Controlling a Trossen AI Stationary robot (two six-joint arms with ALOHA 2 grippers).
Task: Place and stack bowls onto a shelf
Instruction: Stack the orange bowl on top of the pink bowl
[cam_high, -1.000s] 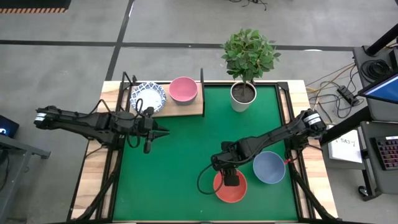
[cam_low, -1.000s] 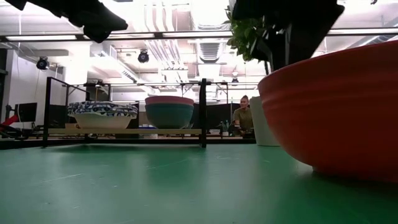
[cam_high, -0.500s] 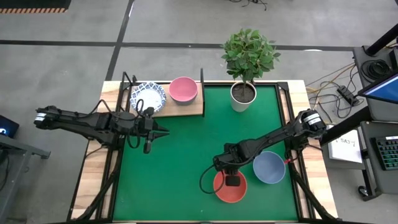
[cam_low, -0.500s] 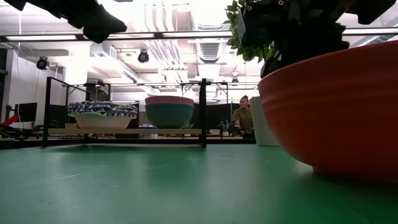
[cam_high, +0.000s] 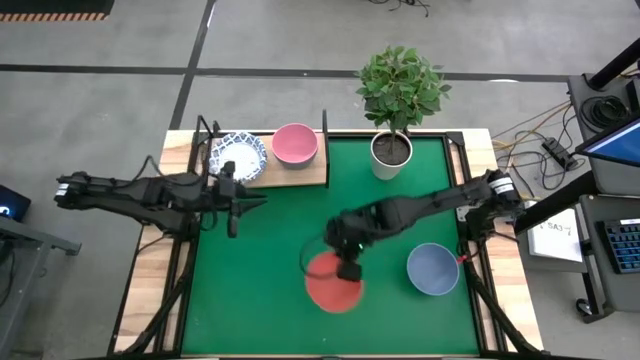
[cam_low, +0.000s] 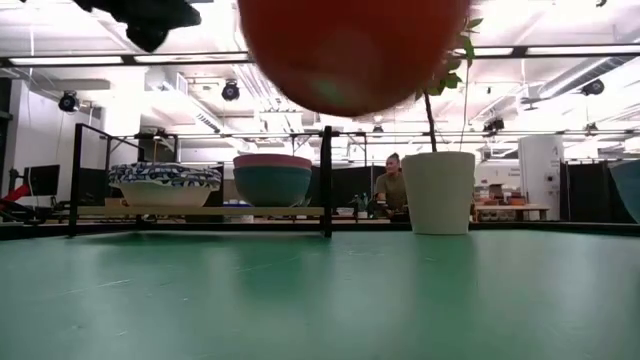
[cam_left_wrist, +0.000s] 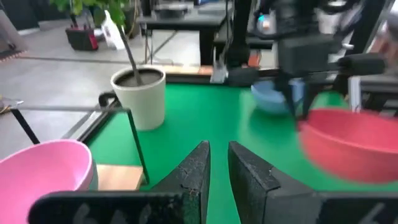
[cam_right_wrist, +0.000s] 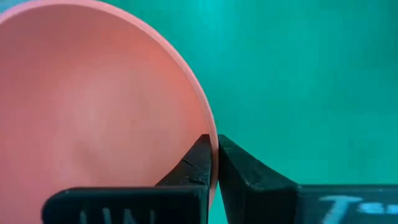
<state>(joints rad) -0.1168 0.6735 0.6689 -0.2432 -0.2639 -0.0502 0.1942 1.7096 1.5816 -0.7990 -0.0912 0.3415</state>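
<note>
The red bowl (cam_high: 331, 285) hangs above the green mat (cam_high: 270, 290), with my right gripper (cam_high: 348, 268) shut on it. In the low view its underside (cam_low: 350, 50) fills the top. A grey-blue bowl (cam_high: 433, 268) rests on the mat to its right. On the wooden shelf (cam_high: 300, 172) at the far left stand a blue-patterned white bowl (cam_high: 238, 155) and a pink bowl (cam_high: 295, 143), which sits in a green one (cam_low: 272, 185). My left gripper (cam_high: 240, 200) hovers shut just in front of the shelf, holding nothing. My right gripper pinches the red bowl's rim (cam_right_wrist: 210, 127) between its two fingers, one finger inside the bowl and one outside. The fingers come from above, pointing down. The bowl is lifted clear of the mat and hangs beside and below the fingers, its opening up.
A white plant pot (cam_high: 391, 150) with a leafy plant stands at the mat's far edge, right of the shelf. Thin black uprights (cam_low: 326, 180) rise at the shelf's ends. Open mat lies between the shelf and the hanging bowl. A person (cam_low: 392, 185) sits in the room behind.
My right gripper has shut on the red bowl's rim, then gone up and toward the table's left and far side. The bowl has been lifted clear of the mat, away from the grey-blue bowl.
</note>
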